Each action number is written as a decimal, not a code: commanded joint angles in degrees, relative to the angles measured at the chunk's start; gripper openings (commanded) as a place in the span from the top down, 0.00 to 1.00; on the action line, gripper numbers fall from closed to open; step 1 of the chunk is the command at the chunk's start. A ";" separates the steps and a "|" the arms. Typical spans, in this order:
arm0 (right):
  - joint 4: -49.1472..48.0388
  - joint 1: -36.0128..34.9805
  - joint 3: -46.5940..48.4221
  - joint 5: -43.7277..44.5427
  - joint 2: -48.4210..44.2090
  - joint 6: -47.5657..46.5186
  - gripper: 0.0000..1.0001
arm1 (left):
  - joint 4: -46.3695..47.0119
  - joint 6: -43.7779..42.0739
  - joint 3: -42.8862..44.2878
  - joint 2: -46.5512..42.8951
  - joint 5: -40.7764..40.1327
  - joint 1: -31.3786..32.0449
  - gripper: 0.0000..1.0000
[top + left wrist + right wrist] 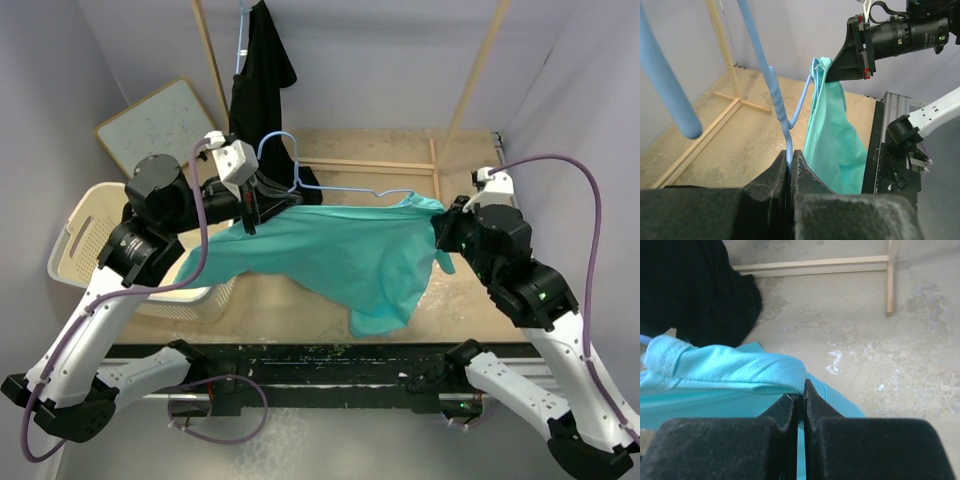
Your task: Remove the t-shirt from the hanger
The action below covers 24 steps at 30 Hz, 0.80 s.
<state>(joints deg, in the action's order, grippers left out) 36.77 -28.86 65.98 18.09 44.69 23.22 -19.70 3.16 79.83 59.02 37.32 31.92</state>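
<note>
A teal t-shirt (345,255) hangs stretched between my two grippers above the table, still draped over a light blue wire hanger (345,190). My left gripper (262,200) is shut on the hanger; in the left wrist view the blue wire (785,127) runs down into the closed fingertips (790,156), with the shirt (832,145) beyond. My right gripper (443,222) is shut on the shirt's edge at the hanger's far end; in the right wrist view the teal mesh fabric (725,370) is pinched at the gripper (801,390).
A black garment (262,75) hangs on a wooden rack (470,85) at the back. A cream laundry basket (90,235) stands at the left under the left arm. A whiteboard (165,125) leans against the left wall. The rack's wooden base (815,265) lies on the tabletop.
</note>
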 commanded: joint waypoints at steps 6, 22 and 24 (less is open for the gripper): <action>4.51 0.87 -0.66 9.87 5.17 2.78 1.00 | 6.25 -1.01 0.64 -6.18 -7.54 -0.46 1.00; -6.40 0.83 1.17 -42.96 -7.64 -10.72 0.52 | 16.03 0.31 -3.91 2.55 -4.06 -0.47 1.00; -6.42 0.87 2.47 -48.24 -8.70 -11.28 0.52 | 13.33 -1.53 -2.97 4.38 0.20 -0.46 1.00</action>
<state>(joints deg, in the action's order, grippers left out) 32.77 -28.14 64.16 -14.46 38.04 16.05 -7.09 4.78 75.31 61.19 32.38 31.88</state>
